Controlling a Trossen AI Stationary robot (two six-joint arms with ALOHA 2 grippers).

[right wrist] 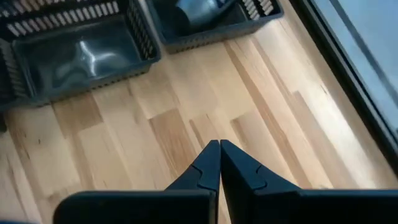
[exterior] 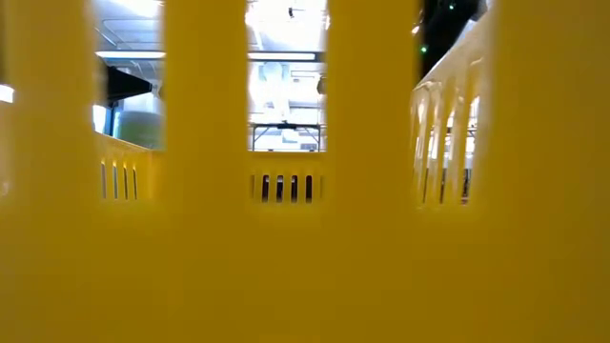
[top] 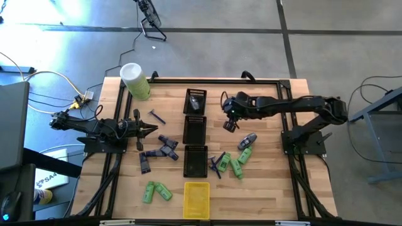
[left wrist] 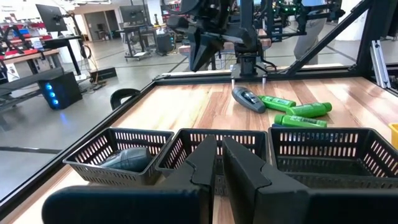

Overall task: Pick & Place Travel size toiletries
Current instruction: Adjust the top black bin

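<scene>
The travel size toiletries lie around a column of three black trays (top: pixel 195 130). Green bottles (top: pixel 239 164) and a grey-blue oval piece (top: pixel 247 140) are right of it. Purple-grey tubes (top: pixel 160 149), a thin dark stick (top: pixel 157 116) and more green bottles (top: pixel 156 191) are left of it. Another oval piece (left wrist: pixel 127 158) lies in the far tray (top: pixel 195 100). My right gripper (right wrist: pixel 220 149) is shut and empty, slanting down above bare wood just right of the far tray. My left gripper (left wrist: pixel 219 163) is shut, level, left of the trays.
A yellow tray (top: pixel 196 199) stands at the near edge, and its walls (exterior: pixel 305 181) fill the low view. A big pale-green cylinder with a white top (top: pixel 135 80) lies at the far left. A black frame (top: pixel 276 81) borders the table.
</scene>
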